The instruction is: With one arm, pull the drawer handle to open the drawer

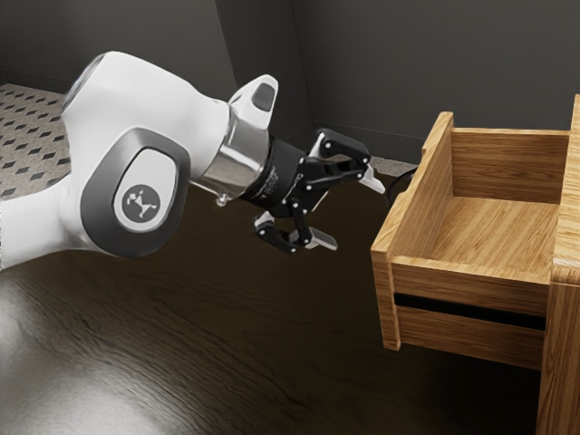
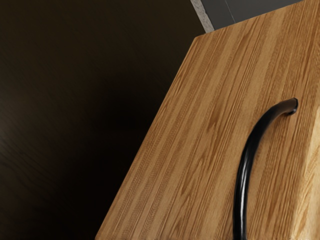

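Arm [image 1: 136, 181] looms nearest; its pincer [image 1: 349, 210] hangs released, just clear of the handle [image 2: 242, 185]. Drawer [image 1: 467, 283] stands pulled well out of the cabinet [image 1: 562, 353]. A forward drift could bump its front and shove it shut.

Dark table [image 1: 227, 362], tiled floor [image 1: 27, 127] — grey wall [image 1: 408, 54]

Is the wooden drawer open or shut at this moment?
Open. The drawer stands pulled out of the cabinet, its inside showing from above. The gripper has its fingers spread, holding nothing.
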Controlling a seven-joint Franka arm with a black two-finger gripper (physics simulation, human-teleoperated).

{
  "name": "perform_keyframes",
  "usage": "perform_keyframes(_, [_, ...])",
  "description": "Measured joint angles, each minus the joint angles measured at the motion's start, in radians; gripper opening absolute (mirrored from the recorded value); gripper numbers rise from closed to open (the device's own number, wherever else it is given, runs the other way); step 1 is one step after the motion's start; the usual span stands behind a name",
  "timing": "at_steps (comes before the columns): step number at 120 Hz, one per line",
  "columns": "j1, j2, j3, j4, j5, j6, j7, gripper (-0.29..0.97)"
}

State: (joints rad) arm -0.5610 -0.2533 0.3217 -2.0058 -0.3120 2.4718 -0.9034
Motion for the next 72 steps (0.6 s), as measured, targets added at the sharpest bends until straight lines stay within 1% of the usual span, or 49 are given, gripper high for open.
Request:
perform_keyframes(35, [-0.010,0.052,0.006,0.013,0.000,0.013,0.001,0.68])
perform_keyframes(72, [-0.001,0.027,0.016,-0.022,0.000,0.021,0.002,0.68])
